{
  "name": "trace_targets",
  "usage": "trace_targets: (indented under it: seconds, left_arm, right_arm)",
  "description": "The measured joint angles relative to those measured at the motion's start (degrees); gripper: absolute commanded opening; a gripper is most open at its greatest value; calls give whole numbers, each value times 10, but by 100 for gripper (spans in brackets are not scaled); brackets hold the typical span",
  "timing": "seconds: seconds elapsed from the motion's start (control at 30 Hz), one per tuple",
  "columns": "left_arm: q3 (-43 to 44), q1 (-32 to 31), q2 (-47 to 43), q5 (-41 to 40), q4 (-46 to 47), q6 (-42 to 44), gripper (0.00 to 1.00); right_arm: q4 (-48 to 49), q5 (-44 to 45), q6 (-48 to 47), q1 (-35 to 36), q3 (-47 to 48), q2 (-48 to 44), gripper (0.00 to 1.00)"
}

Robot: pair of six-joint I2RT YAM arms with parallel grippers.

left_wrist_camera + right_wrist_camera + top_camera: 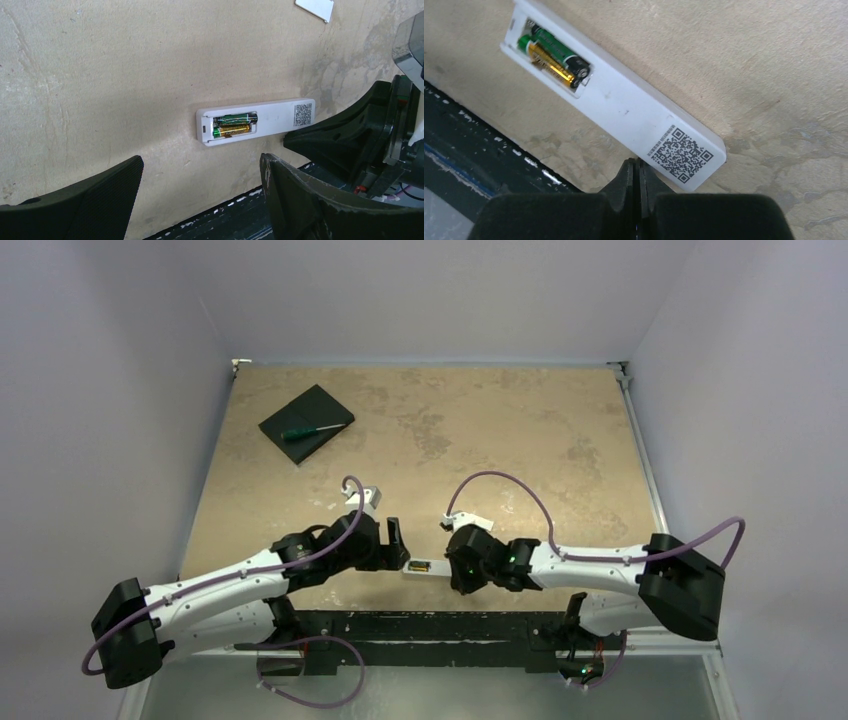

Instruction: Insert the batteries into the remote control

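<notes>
The remote control point(418, 567) lies back-up near the table's front edge, between my two grippers. Its white back point(280, 116) carries a QR code, and its battery bay is uncovered. Two batteries point(235, 125) lie side by side in the bay, one green and black point(555, 46), one green and gold point(548, 62). My left gripper point(200, 162) hangs open just left of the remote point(624, 107), holding nothing. My right gripper point(638, 162) is shut and empty, its tips at the remote's near long edge beside the QR code. Whether they touch it, I cannot tell.
A flat black pad point(300, 415) with a green-handled screwdriver point(315, 430) on it sits at the back left. A small flat white piece point(315, 7) lies beyond the remote. The black front rail point(420, 625) runs just below the remote.
</notes>
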Motion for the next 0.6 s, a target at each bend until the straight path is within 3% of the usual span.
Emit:
trace_targets:
  seconds: [0.43,0.6]
  left_arm:
    - [-10,0,2,4,9,0,86]
    - [-30,0,2,14,20,-5,86]
  right_arm:
    - [-7,38,14,0,22,16,0]
    - [-7,33,5,0,31,8,13]
